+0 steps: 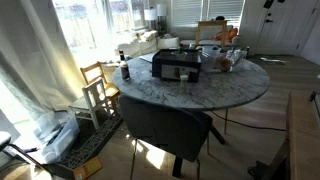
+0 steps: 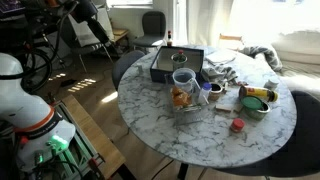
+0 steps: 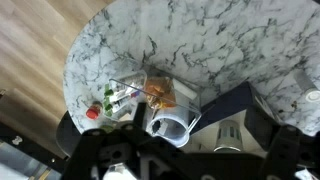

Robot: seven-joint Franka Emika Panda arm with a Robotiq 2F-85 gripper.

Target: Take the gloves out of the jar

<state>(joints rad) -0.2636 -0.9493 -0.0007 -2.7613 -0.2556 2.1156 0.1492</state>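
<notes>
A clear jar [image 2: 181,98] stands near the middle of the round marble table [image 2: 200,135], with orange gloves stuffed inside it. From above, the wrist view shows the jar [image 3: 150,88] and the gloves [image 3: 160,93] inside it. In an exterior view the jar [image 1: 222,60] sits on the far side of the table. My gripper [image 3: 185,160] hangs high above the table edge, clear of the jar, with its fingers spread and nothing between them. The arm shows at the upper left of an exterior view [image 2: 88,14].
Right next to the jar are a white cup [image 2: 183,77] and a black box [image 2: 176,62]. A green bowl [image 2: 255,101], a red lid [image 2: 237,125] and crumpled grey cloth [image 2: 222,72] lie on the table. Chairs surround it, one dark chair [image 1: 165,125] at the near edge.
</notes>
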